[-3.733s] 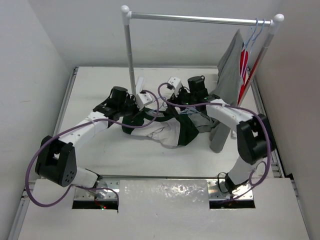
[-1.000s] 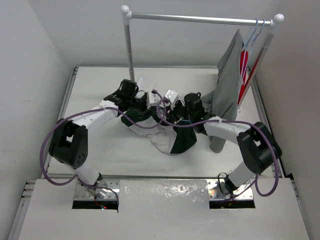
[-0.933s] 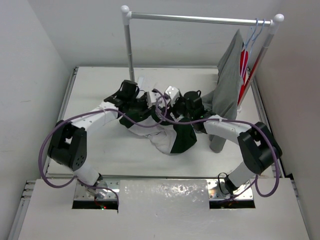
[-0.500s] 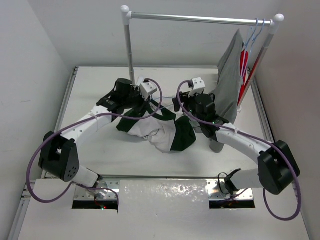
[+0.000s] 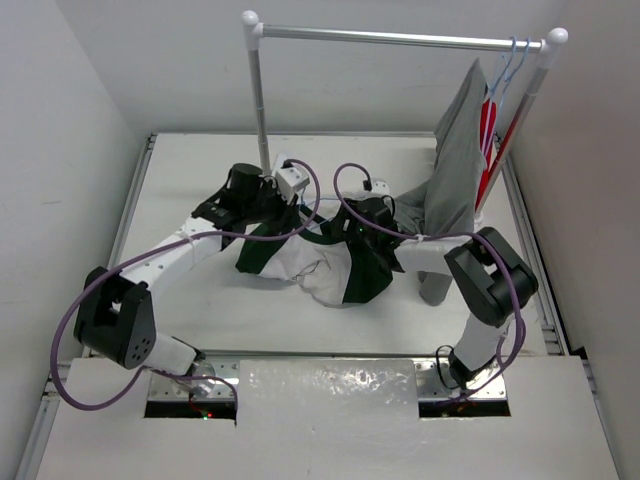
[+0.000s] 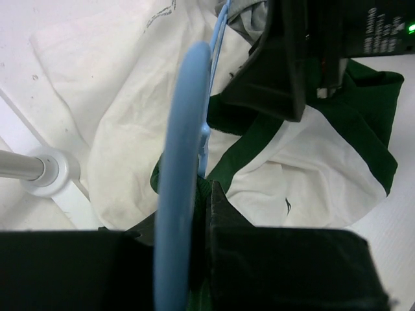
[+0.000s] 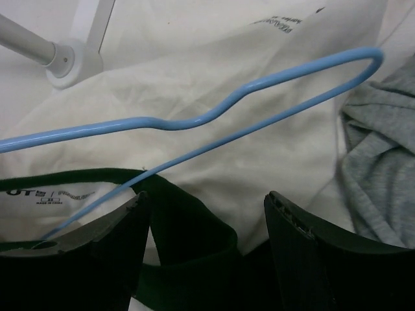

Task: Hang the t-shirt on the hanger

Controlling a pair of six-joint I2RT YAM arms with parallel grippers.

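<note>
The green and off-white t-shirt (image 5: 325, 265) lies bunched on the table between both arms. My left gripper (image 5: 287, 203) is at its far left edge, shut on the pale-blue wire hanger (image 6: 185, 129), with green collar fabric pressed against the jaws (image 6: 202, 194). The hanger's hook (image 7: 285, 71) lies over the pale cloth (image 7: 194, 136). My right gripper (image 7: 206, 201) is open, its fingers either side of a fold of dark green collar (image 7: 194, 227). In the top view it (image 5: 347, 225) sits at the shirt's far right.
A clothes rack stands at the back: upright pole (image 5: 259, 90) and top bar (image 5: 400, 38). A grey garment (image 5: 455, 160) and a red one (image 5: 487, 120) hang at its right end. The rack's foot (image 7: 68, 61) is close behind the shirt. Grey cloth (image 7: 382, 149) lies to the right.
My right arm has folded back and its gripper has come down onto the shirt's collar. My left gripper has stayed at the shirt's far left edge with the hanger.
</note>
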